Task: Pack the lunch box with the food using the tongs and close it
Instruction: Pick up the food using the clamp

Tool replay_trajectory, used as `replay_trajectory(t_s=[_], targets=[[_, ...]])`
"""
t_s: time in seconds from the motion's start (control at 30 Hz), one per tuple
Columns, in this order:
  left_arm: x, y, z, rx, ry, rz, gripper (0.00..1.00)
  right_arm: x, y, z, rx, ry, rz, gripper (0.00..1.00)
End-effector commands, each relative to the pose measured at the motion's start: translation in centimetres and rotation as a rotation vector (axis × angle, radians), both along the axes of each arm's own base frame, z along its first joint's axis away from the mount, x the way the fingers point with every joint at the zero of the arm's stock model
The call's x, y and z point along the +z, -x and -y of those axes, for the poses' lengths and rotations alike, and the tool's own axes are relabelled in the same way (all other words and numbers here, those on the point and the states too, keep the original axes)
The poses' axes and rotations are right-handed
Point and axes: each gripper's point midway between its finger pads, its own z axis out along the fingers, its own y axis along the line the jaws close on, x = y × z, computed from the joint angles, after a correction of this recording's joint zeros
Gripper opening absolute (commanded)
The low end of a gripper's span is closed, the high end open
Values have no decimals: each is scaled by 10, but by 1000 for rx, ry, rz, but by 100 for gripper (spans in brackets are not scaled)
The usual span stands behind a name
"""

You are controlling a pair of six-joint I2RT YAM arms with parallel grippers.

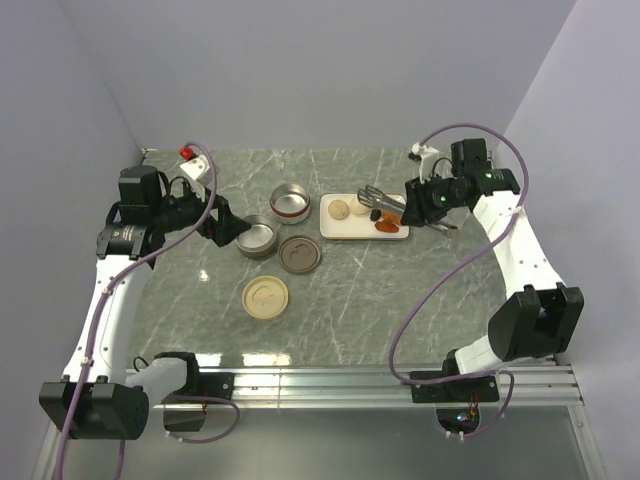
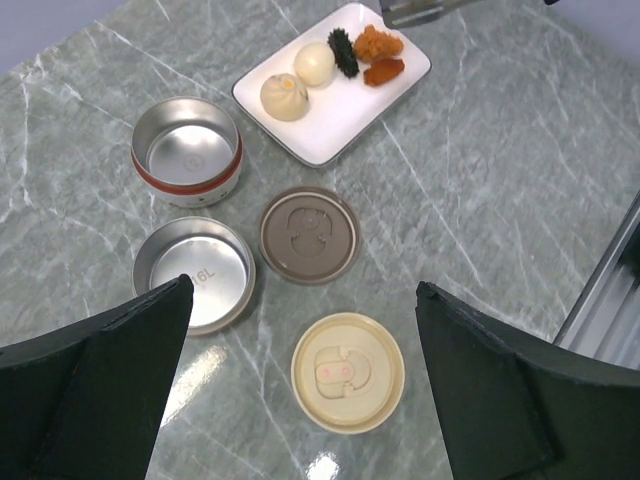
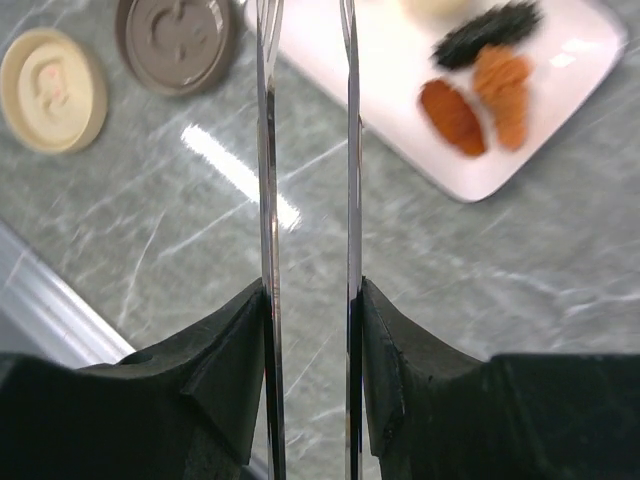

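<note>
The food lies on a white plate (image 1: 335, 230): two cream balls (image 2: 284, 96) (image 2: 314, 63), a black lump (image 2: 344, 51) and orange chunks (image 2: 378, 43). My right gripper (image 3: 310, 295) is shut on the silver tongs (image 3: 267, 150), one finger pressing each arm. The tong tips (image 1: 372, 194) hang over the plate's middle. The lunch box stands open as two steel bowls, one red-banded (image 2: 187, 150) and one plain (image 2: 195, 272). Both are empty. My left gripper (image 2: 305, 290) hovers open over the table beside the plain bowl, holding nothing.
A brown lid (image 2: 309, 235) and a cream lid (image 2: 347, 371) lie flat in front of the bowls. An aluminium rail (image 1: 400, 378) runs along the table's near edge. A small red-and-white part (image 1: 188, 152) sits on my left arm's wrist.
</note>
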Motion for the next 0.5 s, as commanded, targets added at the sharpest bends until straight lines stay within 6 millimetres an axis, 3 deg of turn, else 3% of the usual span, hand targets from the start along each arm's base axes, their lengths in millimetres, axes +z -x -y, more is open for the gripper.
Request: replay_trajectory(t_s=[0.0, 0.23, 0.47], targets=[[17, -6, 4, 37, 81, -3, 99, 28, -39, 2, -77, 34, 130, 45], [18, -12, 7, 57, 138, -39, 100, 14, -63, 4, -69, 108, 88, 45], [13, -11, 7, 83, 157, -61, 100, 9, -74, -12, 1, 145, 90, 46]])
